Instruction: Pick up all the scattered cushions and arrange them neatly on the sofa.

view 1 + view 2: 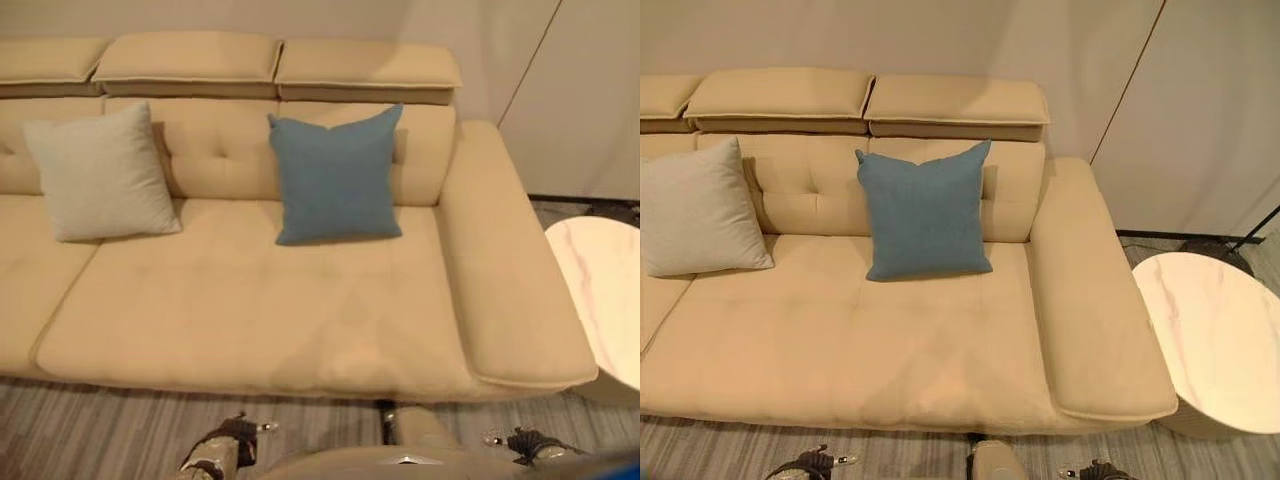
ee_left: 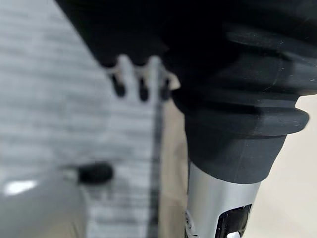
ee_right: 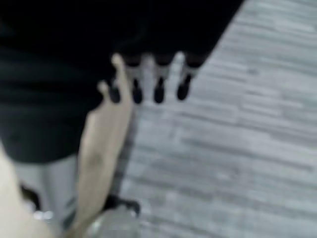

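Currently both cushions sit on the sofa (image 1: 250,320), upright against its backrest. Grey cushion (image 1: 100,175) — upper left of the left eye frame. Blue cushion (image 1: 337,178) — upper centre, a clear stretch of backrest between the two, not touching.

My left hand (image 1: 222,452) shows at the bottom edge of the left eye frame, left of centre, over the grey striped floor (image 1: 90,430) in front of the seat. My right hand (image 1: 525,444) is at the bottom edge toward the right, also over floor. Both cushions lie well apart from either hand, far up the frame past the whole seat depth.

Left wrist view: fingers (image 2: 141,84) hang straight down in a row, dark tips over floor, nothing between them — hand released. Right wrist view: fingers (image 3: 158,82) likewise straight and hanging, holding nothing — released.

White round table (image 1: 1220,345) stands just beside the sofa's right armrest, lower right of the right eye frame.
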`<state>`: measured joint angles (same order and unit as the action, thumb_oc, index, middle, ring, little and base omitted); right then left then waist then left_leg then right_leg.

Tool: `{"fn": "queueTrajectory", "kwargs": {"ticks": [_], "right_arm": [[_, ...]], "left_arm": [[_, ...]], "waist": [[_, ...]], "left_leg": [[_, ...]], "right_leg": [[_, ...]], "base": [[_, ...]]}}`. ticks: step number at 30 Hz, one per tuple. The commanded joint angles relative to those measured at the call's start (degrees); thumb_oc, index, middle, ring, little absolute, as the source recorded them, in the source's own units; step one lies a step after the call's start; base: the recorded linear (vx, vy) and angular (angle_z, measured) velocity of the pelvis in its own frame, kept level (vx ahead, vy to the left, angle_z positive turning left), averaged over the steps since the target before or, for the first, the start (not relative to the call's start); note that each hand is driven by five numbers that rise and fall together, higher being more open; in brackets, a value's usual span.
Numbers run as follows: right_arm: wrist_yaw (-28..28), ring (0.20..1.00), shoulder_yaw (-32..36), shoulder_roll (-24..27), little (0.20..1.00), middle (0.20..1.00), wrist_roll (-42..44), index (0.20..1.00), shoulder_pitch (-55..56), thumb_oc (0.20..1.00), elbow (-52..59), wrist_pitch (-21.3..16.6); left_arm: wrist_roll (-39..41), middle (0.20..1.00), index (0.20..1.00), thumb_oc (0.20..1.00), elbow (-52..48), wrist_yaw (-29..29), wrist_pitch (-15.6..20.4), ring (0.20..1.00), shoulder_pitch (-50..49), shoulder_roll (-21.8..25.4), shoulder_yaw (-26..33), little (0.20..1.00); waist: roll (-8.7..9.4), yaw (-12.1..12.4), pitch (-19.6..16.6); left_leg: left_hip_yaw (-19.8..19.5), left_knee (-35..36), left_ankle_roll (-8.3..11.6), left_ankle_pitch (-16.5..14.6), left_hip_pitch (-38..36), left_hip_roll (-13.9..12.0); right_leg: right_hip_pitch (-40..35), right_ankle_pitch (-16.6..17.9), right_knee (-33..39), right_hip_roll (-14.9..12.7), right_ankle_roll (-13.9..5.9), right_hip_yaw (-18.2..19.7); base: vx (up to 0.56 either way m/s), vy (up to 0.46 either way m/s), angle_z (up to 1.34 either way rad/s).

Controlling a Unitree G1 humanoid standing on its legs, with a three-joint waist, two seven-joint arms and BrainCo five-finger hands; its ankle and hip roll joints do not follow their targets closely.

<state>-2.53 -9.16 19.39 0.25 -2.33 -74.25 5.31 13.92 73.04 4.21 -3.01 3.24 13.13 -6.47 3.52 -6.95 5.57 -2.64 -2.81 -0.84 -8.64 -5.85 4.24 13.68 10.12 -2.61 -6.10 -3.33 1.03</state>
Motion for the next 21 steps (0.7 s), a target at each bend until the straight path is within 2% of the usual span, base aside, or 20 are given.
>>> {"fn": "queueTrajectory", "kwargs": {"ticks": [1,2,3,4,5,7,10,11,12,15,21], "right_arm": [[-0.91,1.0,-1.04,-0.2,1.0,1.0,-1.14,1.0,-3.85,1.0,0.25,0.45],[-0.94,1.0,-1.27,-0.35,1.0,1.0,-1.22,1.0,-4.14,1.0,0.04,0.45],[-0.76,1.0,-2.08,-0.28,1.0,1.0,-1.84,1.0,-4.44,1.0,-0.12,0.31],[-0.66,1.0,-2.24,-0.26,1.0,1.0,-2.09,1.0,-4.43,1.0,-0.6,0.31],[-0.66,1.0,-2.24,-0.25,1.0,1.0,-2.09,1.0,-4.43,1.0,-0.61,0.3],[-0.61,1.0,-3.11,-0.48,1.0,1.0,-3.13,1.0,-4.8,1.0,-0.88,0.31],[-0.66,1.0,-3.81,-0.9,1.0,1.0,-3.76,1.0,-5.22,1.0,-1.86,0.4],[-0.9,1.0,-4.06,-1.32,1.0,1.0,-4.29,1.0,-5.47,1.0,-1.7,0.51],[-0.9,1.0,-4.06,-1.32,1.0,1.0,-4.29,1.0,-5.47,1.0,-1.7,0.51],[-0.91,1.0,-4.28,-1.44,1.0,1.0,-4.13,1.0,-5.47,1.0,-0.85,0.02],[-1.16,1.0,-4.97,-1.25,1.0,1.0,-4.1,1.0,-5.84,1.0,-0.84,0.09]], "left_arm": [[-2.09,1.0,1.0,1.0,-1.84,1.26,0.98,1.0,-1.27,2.98,2.03,1.0],[-2.76,1.0,1.0,1.0,-1.91,1.37,1.06,1.0,-0.93,3.31,1.58,1.0],[-3.67,1.0,1.0,1.0,-1.72,0.58,0.97,1.0,-0.9,4.65,1.63,1.0],[-3.65,1.0,1.0,1.0,-1.68,0.68,1.01,1.0,-0.86,4.9,1.75,1.0],[-3.65,1.0,1.0,1.0,-1.68,0.69,1.01,1.0,-0.86,4.88,1.74,1.0],[-4.65,1.0,1.0,1.0,-1.19,1.03,0.75,1.0,-0.91,5.23,1.78,1.0],[-4.87,1.0,1.0,1.0,-0.53,1.36,0.4,1.0,-0.82,5.54,2.04,1.0],[-4.47,1.0,1.0,1.0,-0.1,1.79,0.41,1.0,-0.71,5.45,2.54,1.0],[-4.47,1.0,1.0,1.0,-0.1,1.79,0.41,1.0,-0.71,5.45,2.54,1.0],[-4.35,1.0,1.0,1.0,0.9,2.03,0.32,1.0,-1.49,5.07,3.7,1.0],[-2.8,1.0,1.0,1.0,2.25,2.51,-0.1,1.0,-2.01,4.61,5.19,1.0]], "waist": [[1.67,0.72,2.91],[1.55,0.76,3.37],[1.12,1.07,3.56],[0.83,1.5,3.4],[0.82,1.55,3.5],[0.06,2.35,2.77],[-0.22,3.38,1.3],[0.37,4.79,0.5],[0.37,4.78,0.51],[1.39,4.99,-1.25],[1.51,5.3,-1.62]], "left_leg": [[-0.41,-0.51,1.79,-0.7,-0.59,-0.96],[-0.21,-0.48,1.45,-0.21,0.19,-0.93],[-0.04,-0.59,0.79,0.98,1.9,-0.77],[0.23,-0.45,0.42,1.22,2.33,-0.89],[0.27,-0.47,0.42,1.13,2.19,-0.91],[0.69,0.18,0.06,2.24,3.36,-1.59],[0.65,1.62,0.27,3.67,4.25,-2.08],[2.09,1.98,0.94,3.99,4.57,-2.26],[2.09,1.98,0.94,3.99,4.56,-2.26],[3.64,4.08,2.16,5.29,3.81,-3.3],[3.62,5.34,3.23,6.5,2.82,-4.26]], "right_leg": [[-0.55,-1.3,0.53,1.45,-6.36,-1.54],[-0.04,-1.98,-0.69,1.65,-6.54,-1.18],[-0.69,-4.12,-3.94,2.4,-5.94,0.4],[-1.58,-5.27,-5.42,2.29,-5.39,0.24],[-1.64,-5.4,-5.56,2.32,-5.39,0.28],[-3.41,-8.03,-9.12,2.33,-4.34,0.56],[-6.39,-9.84,-9.83,2.6,-4.45,2.38],[-9.59,-9.24,-3.81,0.75,-5.0,-1.57],[-9.61,-9.23,-3.8,0.75,-5.0,-1.58],[-12.27,-9.23,2.15,1.78,-5.16,-1.84],[-14.83,-8.92,5.59,2.82,-4.37,-2.97]], "base": [[-0.23,0.105,-0.33],[-0.3,0.134,-0.34],[-0.37,0.162,-0.26],[-0.25,0.119,-0.33],[-0.15,0.044,-0.33],[-0.17,0.03,-0.29],[-0.14,-0.008,-0.13],[-0.06,-0.052,-0.23],[-0.07,-0.074,-0.26],[-0.01,-0.08,-0.1],[-0.04,-0.085,-0.01]]}}
